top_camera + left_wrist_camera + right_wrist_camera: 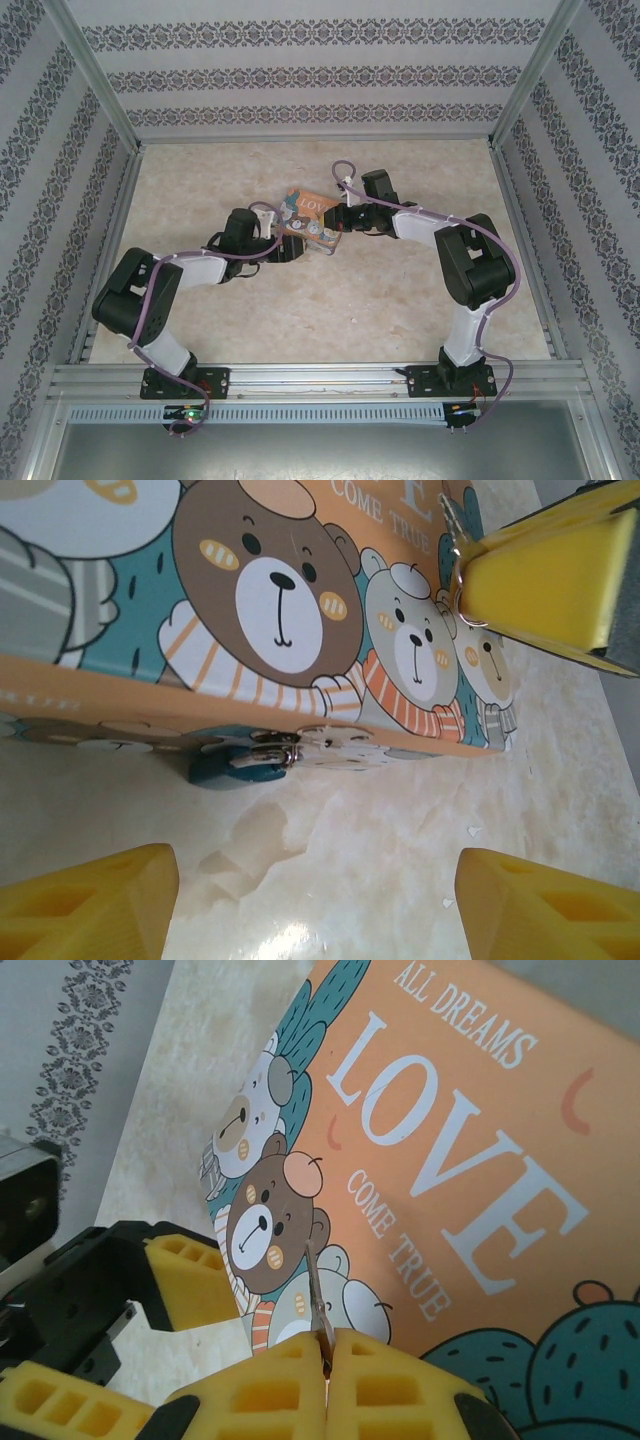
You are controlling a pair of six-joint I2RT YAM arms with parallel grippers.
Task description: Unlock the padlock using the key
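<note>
Left hand [315, 870]: fingers apart, nothing between them, low over the bench [400, 810].
Right hand [327, 1348]: fingers pressed together on the key [316, 1295], thin blade poking out past the fingertips.
Padlock [228, 768]: ahead of the left hand, a little left of the gap's centre; blue body on its side at the near lower edge of the box [130, 695], silver shackle pointing right into the clasp.
Key, from the left hand: up and to the right, over the box lid, well apart from the padlock.
Box, from the right hand: lid spread just beyond the fingertips, "LOVE" lettering facing it.
Keyhole: too small to tell which way it faces.
Step in hand: by judgement, closing in to steady the padlock before the key goes in.
Doing it well: ease the left hand forward level, centre the blue body in the gap, clamp on the body rather than the shackle, leave the keyhole end free. Then lower the key off the lid toward the front edge and line blade with slot before pushing.
Risk: thin key twisting in the pinch; light box sliding if nudged.
</note>
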